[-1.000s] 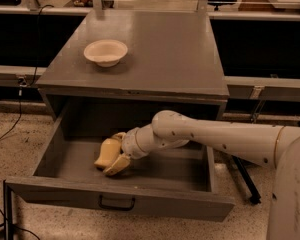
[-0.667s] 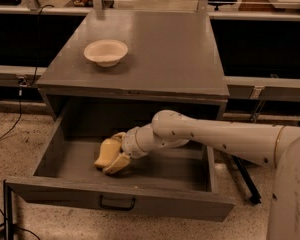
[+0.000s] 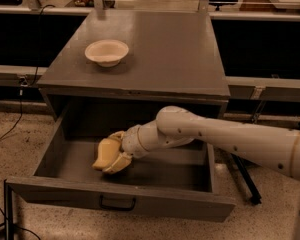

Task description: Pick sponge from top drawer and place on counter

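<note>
The top drawer (image 3: 115, 196) is pulled out, with its dark handle (image 3: 117, 202) at the front centre. My gripper (image 3: 110, 155) is inside the drawer, left of centre, just above the floor. Its cream-yellow fingers (image 3: 119, 166) are closed around a small pale yellow block, the sponge (image 3: 105, 151). The white arm (image 3: 225, 139) reaches in from the right. The grey counter (image 3: 160, 49) is the cabinet top above the drawer.
A cream bowl (image 3: 106, 52) sits on the left part of the counter. Dark shelving and rails run behind the cabinet. A cable (image 3: 12, 121) lies on the speckled floor at the left, and a dark bar (image 3: 245, 176) leans at the right.
</note>
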You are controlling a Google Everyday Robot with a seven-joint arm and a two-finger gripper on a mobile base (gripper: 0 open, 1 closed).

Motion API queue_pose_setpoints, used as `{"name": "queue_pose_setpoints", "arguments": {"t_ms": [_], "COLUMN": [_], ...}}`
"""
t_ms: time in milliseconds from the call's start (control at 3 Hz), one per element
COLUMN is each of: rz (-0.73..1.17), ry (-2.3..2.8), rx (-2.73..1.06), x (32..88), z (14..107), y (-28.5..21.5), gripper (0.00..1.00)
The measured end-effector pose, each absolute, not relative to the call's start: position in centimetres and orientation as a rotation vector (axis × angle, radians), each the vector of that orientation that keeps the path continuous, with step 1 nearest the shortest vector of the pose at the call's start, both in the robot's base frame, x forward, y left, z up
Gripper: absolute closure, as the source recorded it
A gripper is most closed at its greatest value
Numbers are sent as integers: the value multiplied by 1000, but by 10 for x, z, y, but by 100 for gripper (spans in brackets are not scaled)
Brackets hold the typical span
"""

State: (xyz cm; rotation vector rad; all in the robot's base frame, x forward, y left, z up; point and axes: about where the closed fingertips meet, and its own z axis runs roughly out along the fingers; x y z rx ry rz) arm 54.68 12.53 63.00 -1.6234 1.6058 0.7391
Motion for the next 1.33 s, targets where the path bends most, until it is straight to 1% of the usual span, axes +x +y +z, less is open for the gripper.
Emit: {"name": "queue_pose_setpoints", "arguments": {"t_ms": [333,667,1333], "rz": [759,797,747], "ry": [1404,1306,1320], "rx": [-1686,-1720,-1713], "x": [498,468,486], "z": [712,760,792], "y": [117,108,88], "gripper": [100,100,100]}}
